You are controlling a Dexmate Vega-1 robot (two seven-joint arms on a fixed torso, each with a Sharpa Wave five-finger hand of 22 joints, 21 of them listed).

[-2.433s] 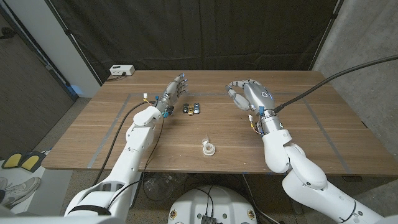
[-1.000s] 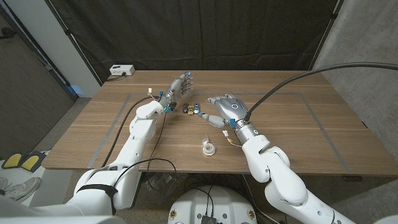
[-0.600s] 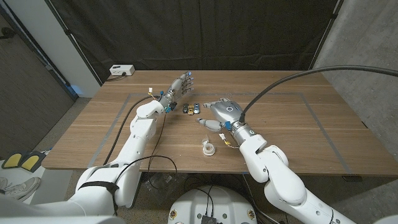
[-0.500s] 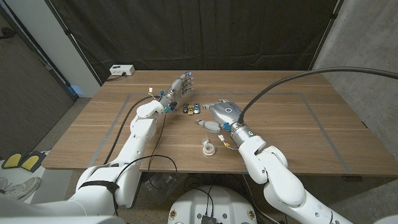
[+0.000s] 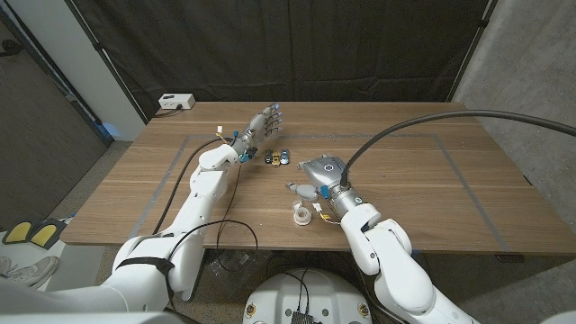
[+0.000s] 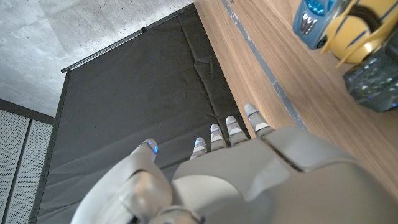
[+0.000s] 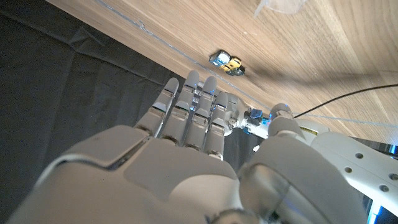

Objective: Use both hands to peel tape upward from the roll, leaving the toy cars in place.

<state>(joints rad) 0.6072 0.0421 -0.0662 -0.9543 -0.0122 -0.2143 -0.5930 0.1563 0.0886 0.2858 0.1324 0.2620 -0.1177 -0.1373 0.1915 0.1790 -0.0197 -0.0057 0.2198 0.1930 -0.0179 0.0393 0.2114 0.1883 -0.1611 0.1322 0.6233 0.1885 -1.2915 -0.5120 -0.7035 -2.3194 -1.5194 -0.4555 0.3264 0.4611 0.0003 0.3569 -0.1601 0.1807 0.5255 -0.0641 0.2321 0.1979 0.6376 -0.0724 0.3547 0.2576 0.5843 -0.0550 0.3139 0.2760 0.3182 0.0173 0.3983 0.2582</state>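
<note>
A small roll of clear tape (image 5: pixel 301 214) lies on the wooden table (image 5: pixel 423 193) near its front edge. My right hand (image 5: pixel 312 177) hovers just behind and above the roll, fingers partly open, holding nothing. In the right wrist view the right hand (image 7: pixel 186 149) reaches out with the roll's rim (image 7: pixel 278 5) off to one side. Three toy cars (image 5: pixel 276 157) stand in a row mid-table: blue (image 6: pixel 314 15), yellow (image 6: pixel 357 28) and dark (image 6: pixel 373 87). My left hand (image 5: pixel 262 123) is raised beside and behind them, fingers spread, empty.
A white box (image 5: pixel 176 103) sits at the table's back left corner. Grey tape lines (image 5: pixel 166 184) mark a rectangle on the tabletop. A thick black cable (image 5: pixel 423 126) arcs over the right side to my right arm. A black curtain hangs behind.
My right hand has come from the back right down and forward, past the cars, to just behind the tape roll. The left hand has shifted slightly to the right; the roll and cars have stayed put.
</note>
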